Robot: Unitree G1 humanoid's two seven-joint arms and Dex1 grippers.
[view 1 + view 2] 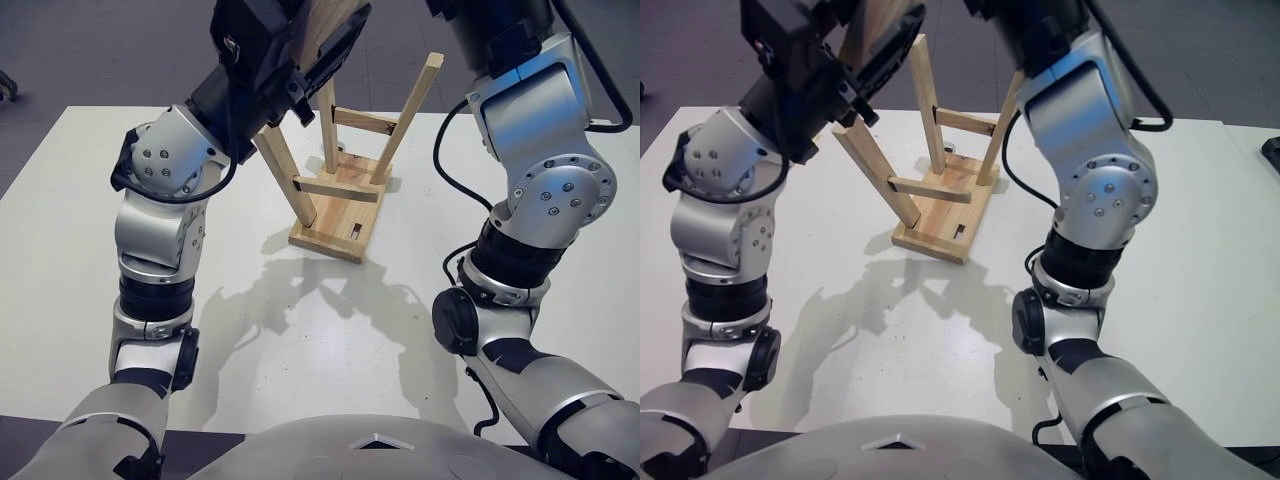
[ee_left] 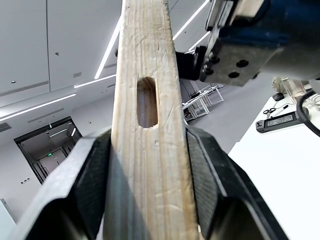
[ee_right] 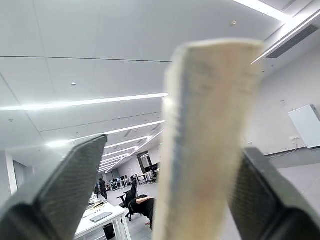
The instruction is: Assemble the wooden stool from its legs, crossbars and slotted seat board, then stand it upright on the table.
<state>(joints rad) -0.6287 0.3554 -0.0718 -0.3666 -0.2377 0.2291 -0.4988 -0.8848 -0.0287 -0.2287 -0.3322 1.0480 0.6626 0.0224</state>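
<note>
The slotted seat board (image 1: 335, 235) lies upside down on the white table (image 1: 100, 200). Three legs rise from it: a leaning left one (image 1: 290, 180), a middle one (image 1: 328, 130) and a right one (image 1: 405, 115). One crossbar joins two of them; another is fixed only to the left one. Above the stool's left side, my left gripper (image 1: 300, 60) is shut on a loose wooden leg (image 2: 145, 75) with an oblong slot. My right gripper (image 3: 172, 150) is open, with a wooden piece (image 3: 210, 140) between its fingers and a clear gap on one side. The right gripper (image 2: 240, 45) sits near the loose leg's far end.
A small black object (image 1: 1272, 150) lies at the table's right edge. Bare table surface spreads in front of the stool and to its left. My right forearm (image 1: 540, 180) hangs just right of the stool's legs.
</note>
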